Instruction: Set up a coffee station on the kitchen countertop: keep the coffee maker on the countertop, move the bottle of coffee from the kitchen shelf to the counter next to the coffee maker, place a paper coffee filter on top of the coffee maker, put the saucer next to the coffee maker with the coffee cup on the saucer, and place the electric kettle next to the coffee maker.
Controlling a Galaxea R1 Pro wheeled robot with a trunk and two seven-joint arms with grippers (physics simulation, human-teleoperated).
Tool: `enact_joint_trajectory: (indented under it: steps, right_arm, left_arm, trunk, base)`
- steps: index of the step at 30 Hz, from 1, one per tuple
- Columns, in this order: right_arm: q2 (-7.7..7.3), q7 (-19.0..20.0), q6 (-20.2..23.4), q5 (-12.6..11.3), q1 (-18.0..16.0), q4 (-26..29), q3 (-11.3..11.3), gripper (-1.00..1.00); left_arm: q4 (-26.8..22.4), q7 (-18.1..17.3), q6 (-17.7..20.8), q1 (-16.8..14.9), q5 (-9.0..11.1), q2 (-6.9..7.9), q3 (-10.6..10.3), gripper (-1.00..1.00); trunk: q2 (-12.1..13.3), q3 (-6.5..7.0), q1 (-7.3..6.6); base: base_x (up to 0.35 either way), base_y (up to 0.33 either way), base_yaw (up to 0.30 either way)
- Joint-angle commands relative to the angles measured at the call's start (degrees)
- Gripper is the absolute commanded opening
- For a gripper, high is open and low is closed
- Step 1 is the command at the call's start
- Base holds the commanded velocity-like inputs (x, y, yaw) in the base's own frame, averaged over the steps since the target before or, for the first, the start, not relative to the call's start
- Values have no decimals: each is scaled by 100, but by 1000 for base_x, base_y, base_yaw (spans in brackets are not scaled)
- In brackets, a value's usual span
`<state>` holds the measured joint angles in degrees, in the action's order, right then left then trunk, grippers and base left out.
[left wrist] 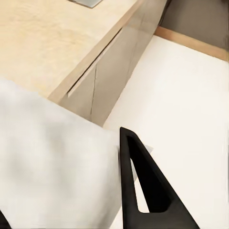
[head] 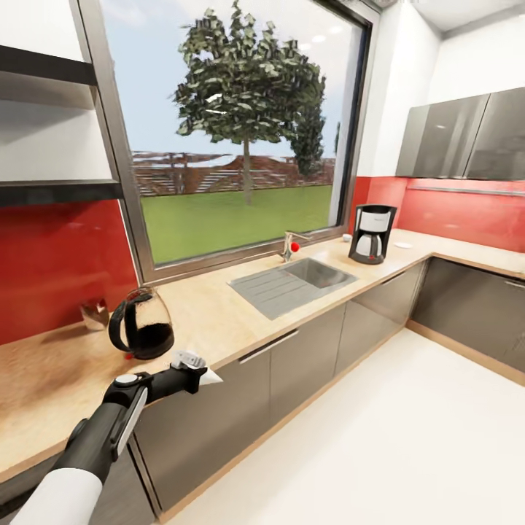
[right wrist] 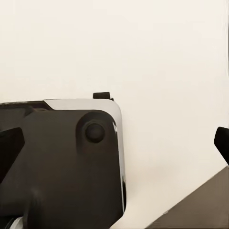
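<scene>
My left gripper is shut on the white paper coffee filter, held just off the front edge of the kitchen countertop. In the left wrist view the filter lies against one black finger. The glass electric kettle stands on the counter just behind that hand. Far along the counter, near the corner, stands the coffee maker, with a small white saucer to its right. My right gripper is open above the robot's dark base. The bottle of coffee is out of view; the coffee cup stands just left of the coffee maker.
A steel sink with a red-knobbed faucet lies between kettle and coffee maker. A small metallic object sits by the red backsplash. Grey cabinets run under the counter, beside the white floor. Dark shelves hang upper left.
</scene>
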<state>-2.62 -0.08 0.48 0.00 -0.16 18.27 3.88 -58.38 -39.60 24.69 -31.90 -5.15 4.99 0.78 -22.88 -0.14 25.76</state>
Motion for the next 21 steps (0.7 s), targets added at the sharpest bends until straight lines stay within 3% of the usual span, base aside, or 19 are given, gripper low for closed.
enact_joint_trajectory:
  steps: [1, 3, 5, 6, 8, 11, 12, 15, 21]
  right_arm:
    - [5, -1, 5, 0, -1, 1, 22, 100]
    - [6, -1, 5, 0, -1, 1, 24, 100]
    - [7, -1, 5, 0, -1, 1, 24, 100]
    - [7, -1, 5, 0, -1, 1, 24, 100]
    - [7, -1, 5, 0, -1, 1, 25, 100]
    - [7, -1, 5, 0, -1, 1, 25, 100]
    - [7, -1, 3, 0, -1, 1, 25, 100]
    - [7, -1, 4, -2, -1, -5, 25, 100]
    - [15, 4, 1, -8, -4, -7, 25, 100]
  left_arm:
    - [-43, -33, 12, -17, -53, -10, 5, -100]
    - [-89, -31, 16, -50, -48, -69, 3, -100]
    - [-136, -16, 29, -81, -61, -227, -3, -100]
    - [-161, 3, 90, -272, -106, -533, -6, -100]
    - [-138, 15, 334, -620, -127, -741, -7, -100]
    - [-116, 40, 623, -1018, -123, -852, -8, -100]
    - [-99, 194, 749, -1371, -120, -997, -9, -100]
    - [-67, 603, 936, -1840, -114, -1150, -28, -100]
    - [44, 1064, 1228, -2572, -122, -1179, -92, -100]
  trunk:
    - [-4, -2, 2]
    - [-4, -2, 2]
    - [-4, -2, 2]
    - [-4, -2, 2]
    - [-4, -2, 2]
    - [-4, -2, 2]
    - [-4, -2, 2]
    - [-4, -2, 2]
    - [-4, -2, 2]
  base:
    - [0, 0, -282]
    - [0, 0, -282]
    - [0, 0, -282]
    - [0, 0, -282]
    - [0, 0, -282]
    - [0, 0, -282]
    - [0, 0, -282]
    - [0, 0, -282]
    - [0, 0, -282]
